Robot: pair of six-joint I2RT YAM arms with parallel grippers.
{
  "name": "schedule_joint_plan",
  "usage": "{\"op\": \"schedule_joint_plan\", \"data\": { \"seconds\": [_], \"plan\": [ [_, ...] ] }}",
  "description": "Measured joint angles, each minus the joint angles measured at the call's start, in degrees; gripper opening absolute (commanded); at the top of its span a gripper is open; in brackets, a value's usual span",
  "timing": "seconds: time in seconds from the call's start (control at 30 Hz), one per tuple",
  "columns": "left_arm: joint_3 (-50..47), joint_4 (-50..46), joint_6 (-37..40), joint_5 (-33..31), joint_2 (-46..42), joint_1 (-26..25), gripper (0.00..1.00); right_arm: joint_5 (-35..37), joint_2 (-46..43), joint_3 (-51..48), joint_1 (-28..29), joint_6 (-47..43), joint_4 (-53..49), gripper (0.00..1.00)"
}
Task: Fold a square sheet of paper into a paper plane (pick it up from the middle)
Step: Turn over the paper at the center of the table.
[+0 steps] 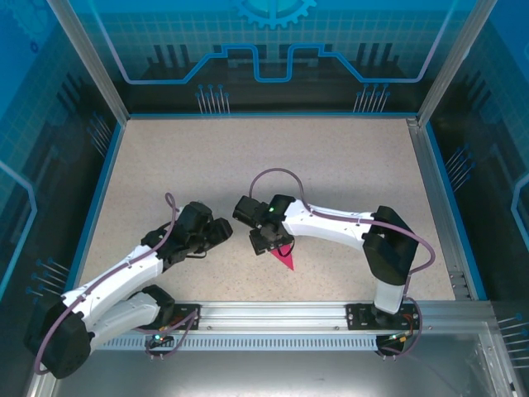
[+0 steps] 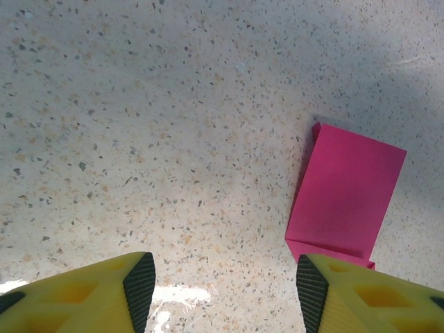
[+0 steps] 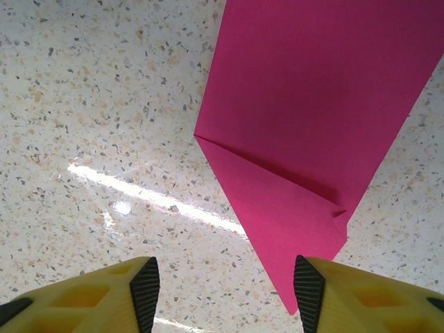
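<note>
left gripper (image 2: 225,284) and right gripper (image 3: 225,288) open, empty. paper (image 3: 312,104) likely light, floppy, flat; pinch raised fold edge.

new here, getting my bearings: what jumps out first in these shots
A folded magenta paper, its point toward the near edge, lies on the speckled table beneath the right pincer. The left pincer hangs beside it; both stand open and empty.
</note>
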Motion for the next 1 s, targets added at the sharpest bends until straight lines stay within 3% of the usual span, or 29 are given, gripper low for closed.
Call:
{"op": "schedule_joint_plan", "data": {
  "seconds": [0.2, 0.3, 0.47, 0.73, 1.0],
  "plan": [
    [0.0, 1.1, 0.2, 1.2, 2.3, 0.0, 0.61, 0.3, -4.7, -4.5, -0.2, 0.0, 2.5, 0.67],
    [-0.1, 1.9, 0.2, 1.2, 3.2, 0.0, 0.61, 1.0, -10.6, -10.6, -0.5, -0.1, 6.5, 0.73],
    [-2.6, 5.9, -0.6, 0.5, 3.1, 0.0, 0.64, 0.8, -18.4, -22.5, -1.7, -0.2, 17.3, 0.74],
    [-2.1, 9.2, -1.5, -2.1, 8.8, 0.0, 0.63, -4.5, -16.3, -30.3, -8.2, -1.1, 33.5, 0.68],
    [0.2, 12.5, -1.5, -3.7, 11.8, 0.0, 0.63, -9.7, -16.3, -34.8, -16.3, -6.1, 41.4, 0.73]
  ]
}}
